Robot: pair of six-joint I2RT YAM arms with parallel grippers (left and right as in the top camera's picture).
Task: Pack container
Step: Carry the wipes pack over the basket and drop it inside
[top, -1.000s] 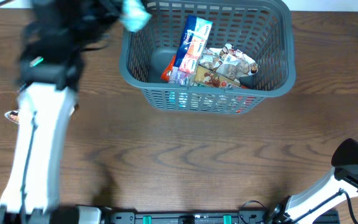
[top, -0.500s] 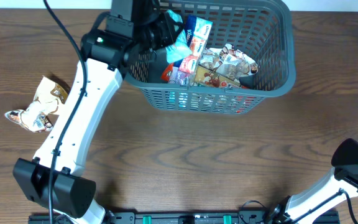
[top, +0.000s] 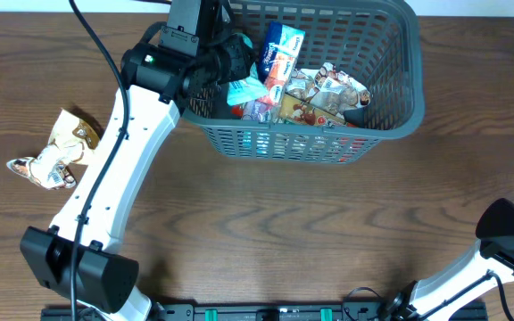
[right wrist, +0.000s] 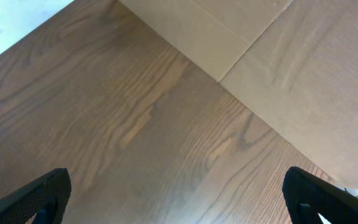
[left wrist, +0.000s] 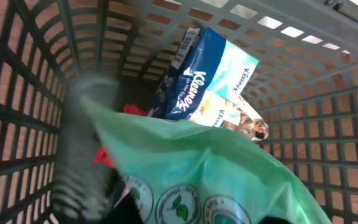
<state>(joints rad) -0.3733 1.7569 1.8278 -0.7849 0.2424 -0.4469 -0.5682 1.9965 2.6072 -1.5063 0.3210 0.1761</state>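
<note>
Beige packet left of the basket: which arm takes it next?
Left. The beige packet lies beside the left arm; its tool only has to drop the green packet into the container. The right arm sits far off.

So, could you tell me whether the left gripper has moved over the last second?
Yes: the left gripper came down, from over the container's far left rim to inside it, holding a green packet.

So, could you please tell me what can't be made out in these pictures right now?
Left gripper: overhead, its own wrist covers it; left wrist view, the green packet hides the fingers, so open or shut is unclear.
Grey shape, left wrist view: too blurred to identify.
Container floor, overhead: snack packets cover most of it.
Right gripper: cut off by the overhead's right edge.
</note>
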